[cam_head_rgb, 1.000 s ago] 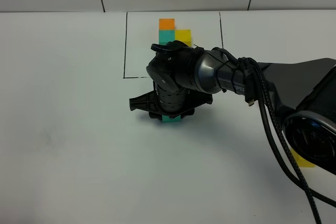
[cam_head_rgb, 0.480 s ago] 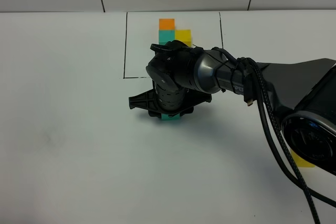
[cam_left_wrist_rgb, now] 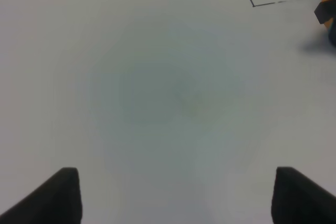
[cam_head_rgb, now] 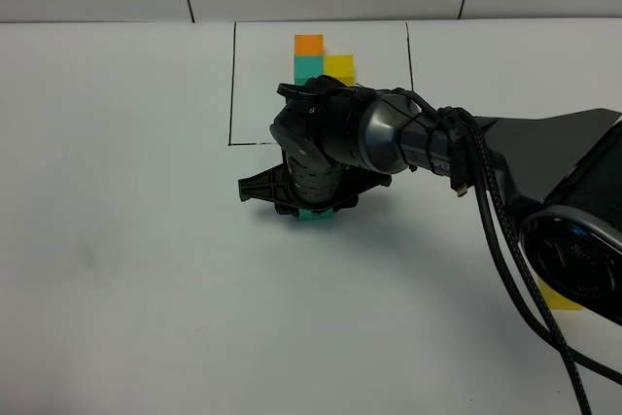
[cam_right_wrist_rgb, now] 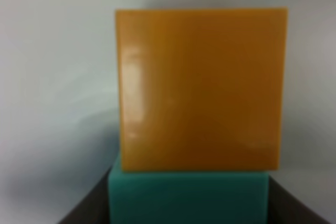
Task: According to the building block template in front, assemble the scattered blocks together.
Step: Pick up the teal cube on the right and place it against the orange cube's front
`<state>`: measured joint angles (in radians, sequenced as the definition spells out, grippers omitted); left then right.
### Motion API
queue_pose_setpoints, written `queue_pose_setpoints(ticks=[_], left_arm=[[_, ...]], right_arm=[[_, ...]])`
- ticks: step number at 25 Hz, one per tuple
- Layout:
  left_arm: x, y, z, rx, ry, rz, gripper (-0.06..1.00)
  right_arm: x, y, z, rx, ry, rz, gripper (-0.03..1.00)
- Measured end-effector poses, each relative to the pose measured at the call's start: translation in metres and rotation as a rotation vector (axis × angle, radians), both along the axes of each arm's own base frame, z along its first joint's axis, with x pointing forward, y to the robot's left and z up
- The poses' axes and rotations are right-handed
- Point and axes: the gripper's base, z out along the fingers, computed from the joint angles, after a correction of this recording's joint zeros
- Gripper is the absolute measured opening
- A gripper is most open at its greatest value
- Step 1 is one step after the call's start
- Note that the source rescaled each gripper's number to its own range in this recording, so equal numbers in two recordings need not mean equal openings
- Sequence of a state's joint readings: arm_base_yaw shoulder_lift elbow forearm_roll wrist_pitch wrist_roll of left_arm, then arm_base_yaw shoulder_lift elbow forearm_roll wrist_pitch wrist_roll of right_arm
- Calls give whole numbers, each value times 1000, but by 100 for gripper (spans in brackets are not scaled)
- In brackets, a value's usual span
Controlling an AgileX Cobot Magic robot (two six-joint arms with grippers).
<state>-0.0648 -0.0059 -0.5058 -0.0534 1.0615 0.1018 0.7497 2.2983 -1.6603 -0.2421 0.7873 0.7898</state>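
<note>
Exterior high view has the right arm point(cam_head_rgb: 428, 138) reaching across the middle of the white table point(cam_head_rgb: 126, 269), with the right pincer point(cam_head_rgb: 313, 209) pointing down just on the near side of the black frame point(cam_head_rgb: 233, 85) drawn at the far edge. Inside that frame sits the template point(cam_head_rgb: 321, 60): an orange cube farthest away, a teal one touching its near side, and a yellow one touching the teal one's right side. Only a sliver of the teal block point(cam_head_rgb: 315, 218) shows under the pincer, at its near edge.

Right wrist view looks straight onto that teal block, which fills the space between the two dark fingers point(cam_right_wrist_rgb: 86, 211). The fingers lie against its two sides, so the pincer is closed on it. The orange block point(cam_right_wrist_rgb: 202, 87) sits just beyond the teal one, square to it, and their edges meet with no gap to be seen.

The yellow block point(cam_head_rgb: 564, 296) lies well apart at the near right, mostly hidden behind the arm's base and cables point(cam_head_rgb: 505, 240).

Left wrist view shows the left pincer point(cam_left_wrist_rgb: 176, 198) over bare table, its two dark tips spread wide with nothing between them. A corner of the frame line and a scrap of the orange block show far off
</note>
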Motion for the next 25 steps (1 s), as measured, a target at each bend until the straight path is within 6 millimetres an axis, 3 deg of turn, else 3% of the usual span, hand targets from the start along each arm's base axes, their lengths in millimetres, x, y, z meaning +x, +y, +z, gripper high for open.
queue_pose_setpoints(ticks=[25], left_arm=[[0,0,0,0,0,0,69]], right_arm=[[1,-1,0,26,19,-34,3]])
